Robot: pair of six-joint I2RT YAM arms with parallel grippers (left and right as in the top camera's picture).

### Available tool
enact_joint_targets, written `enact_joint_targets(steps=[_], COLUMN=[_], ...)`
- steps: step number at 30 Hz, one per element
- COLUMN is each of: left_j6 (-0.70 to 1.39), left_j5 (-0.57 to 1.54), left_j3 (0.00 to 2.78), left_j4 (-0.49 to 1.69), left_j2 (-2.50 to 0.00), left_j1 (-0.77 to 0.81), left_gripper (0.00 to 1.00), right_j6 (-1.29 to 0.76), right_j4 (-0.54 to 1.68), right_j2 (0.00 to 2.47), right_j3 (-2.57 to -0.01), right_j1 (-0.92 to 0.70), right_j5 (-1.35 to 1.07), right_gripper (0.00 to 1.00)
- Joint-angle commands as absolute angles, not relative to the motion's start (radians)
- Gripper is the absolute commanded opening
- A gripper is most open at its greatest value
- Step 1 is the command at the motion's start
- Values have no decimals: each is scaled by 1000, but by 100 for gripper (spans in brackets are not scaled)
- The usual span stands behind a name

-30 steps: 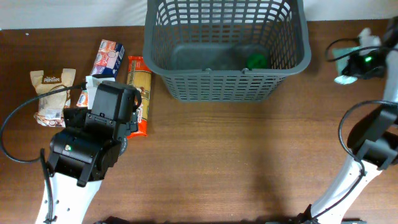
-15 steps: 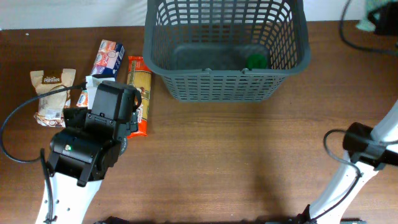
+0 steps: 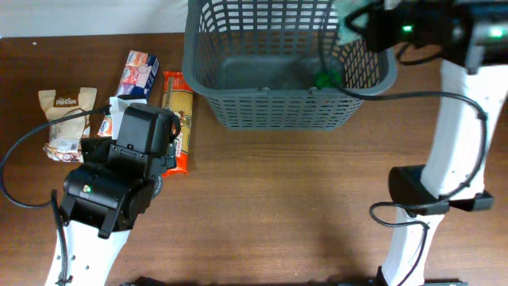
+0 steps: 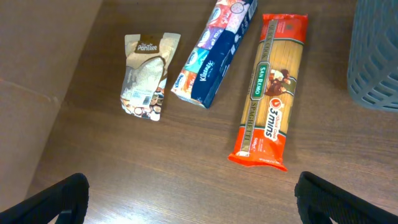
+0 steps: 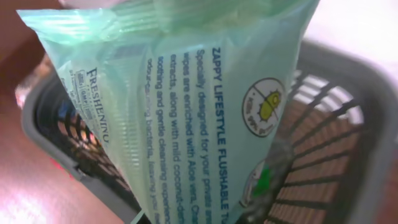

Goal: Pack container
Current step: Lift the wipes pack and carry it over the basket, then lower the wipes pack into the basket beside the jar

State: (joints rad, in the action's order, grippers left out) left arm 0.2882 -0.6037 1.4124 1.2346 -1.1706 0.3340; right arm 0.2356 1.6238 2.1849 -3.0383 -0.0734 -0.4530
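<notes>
The basket point(image 3: 278, 111) sits at the far middle of the table. The right gripper point(image 3: 359, 22) hangs over the basket's far right corner, closed tight on a pale green pack of wipes point(image 5: 186, 112). The jaws themselves are hidden behind the pack, so I cannot tell how much of its edge they pinch.

That is the main risk. The pack is soft and slippery, and a thin pinch could let it slide out early. The pack also hangs close to the basket's rim rather than over its middle. Released here, it could catch the rim and tip outside, or wedge upright against the wall. A small green thing point(image 3: 327, 77) lies inside the basket just below, and the pack may land on it and sit crooked.

The left gripper point(image 4: 196, 202) hovers left of the basket, fully open and empty. Below it, left of the basket, lie the spaghetti point(image 4: 268, 93), the tissue pack point(image 4: 214, 53) and a pale pouch point(image 4: 146, 74).
</notes>
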Motion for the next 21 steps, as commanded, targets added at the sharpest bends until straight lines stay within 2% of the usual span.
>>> enact_joint_targets(steps=[1,10,21], left_j6=[305,305,305], left_j5=[-624,-624,-624], left_j3=[1430,1430,1430], left_j4=[1235,1235,1235], left_j2=[-1166,-1166,-1166], left_j1=[329,329,329], left_gripper=[99,99,99], right_j6=[232,249,250], right_j4=[1587,1347,1237], right_j2=[2189,2220,2220], right_j3=[-2910,-2463,-2212], right_j1=[-126,-169,-169], right_j5=[-360,-252,-227], right_gripper=[4,4,4])
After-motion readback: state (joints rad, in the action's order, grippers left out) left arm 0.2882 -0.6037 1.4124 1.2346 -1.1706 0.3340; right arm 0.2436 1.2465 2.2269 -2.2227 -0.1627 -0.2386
